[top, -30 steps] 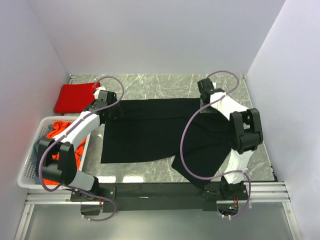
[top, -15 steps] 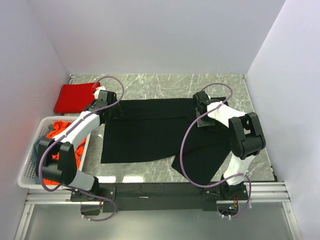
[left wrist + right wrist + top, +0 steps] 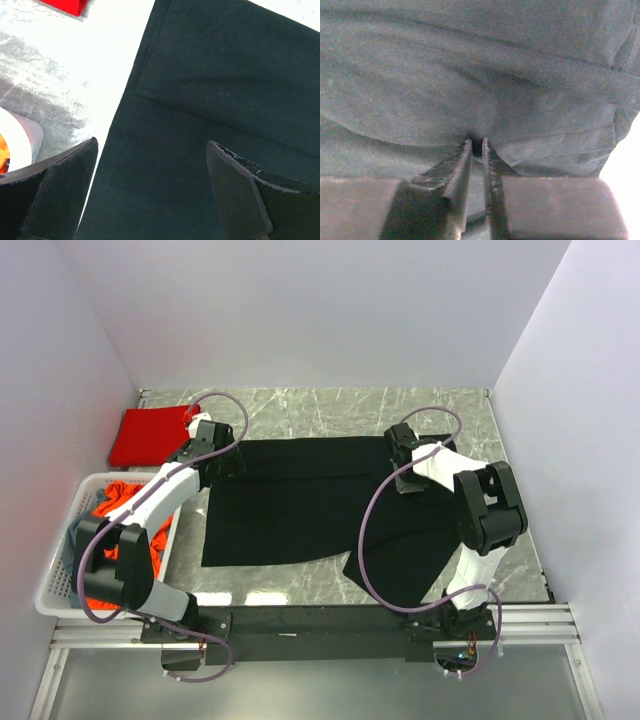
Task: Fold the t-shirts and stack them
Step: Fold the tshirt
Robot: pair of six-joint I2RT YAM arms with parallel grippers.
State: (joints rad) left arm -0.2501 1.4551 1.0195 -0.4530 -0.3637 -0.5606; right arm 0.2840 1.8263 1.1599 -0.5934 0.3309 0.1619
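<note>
Right gripper (image 3: 476, 143) pinches a fold of the large black cloth t-shirt (image 3: 290, 505), left gripper (image 3: 152, 147) hangs spread wide above it.

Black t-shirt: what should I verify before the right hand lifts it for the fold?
1. Right hand pinching the black t-shirt: ok, closed on a pucker of cloth.
2. Left hand gripping: not ok, open, straddling the shirt's left edge.
3. Shirt lying flat: not ok, its near right part sprawls to the near edge of the table.
4. Layers pinched: cannot tell.
5. Stack spot: ok, the folded red t-shirt lies far left, apart from the black one.
</note>
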